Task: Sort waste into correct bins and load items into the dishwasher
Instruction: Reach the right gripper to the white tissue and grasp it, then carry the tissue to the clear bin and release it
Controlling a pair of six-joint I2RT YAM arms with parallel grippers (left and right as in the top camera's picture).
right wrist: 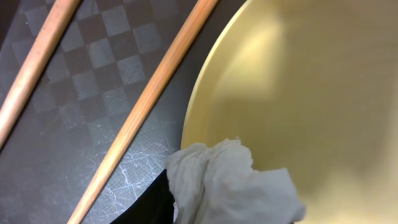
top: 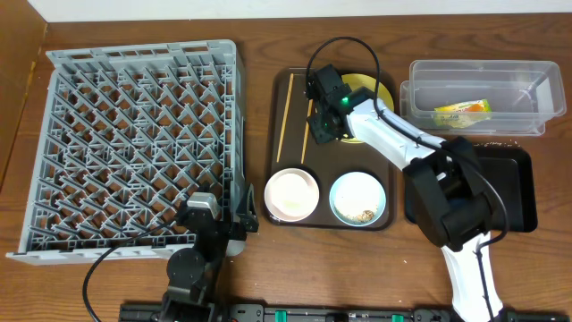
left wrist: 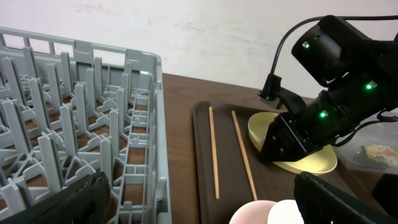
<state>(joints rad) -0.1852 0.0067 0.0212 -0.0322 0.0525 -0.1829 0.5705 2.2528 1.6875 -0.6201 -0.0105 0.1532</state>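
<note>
Right gripper (top: 322,128) is down at the left rim of the yellow plate (right wrist: 298,93) on the tray (right wrist: 93,93) — crumpled tissue (right wrist: 230,186) at its tips, grasp unclear. Left gripper (left wrist: 199,208) gapes wide, empty — near the dish rack (top: 134,134).

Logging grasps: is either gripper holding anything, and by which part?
Right gripper seems to pinch the crumpled napkin by its lower end; left gripper holds nothing.

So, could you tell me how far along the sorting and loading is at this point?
Done: one wrapper lies in the clear bin. In hand: the right hand is at the crumpled tissue on the edge of the yellow plate; whether it grips it is unclear. Still to do: the rack is empty, so the plate, chopsticks, white bowl and blue bowl all wait on the tray.
</note>
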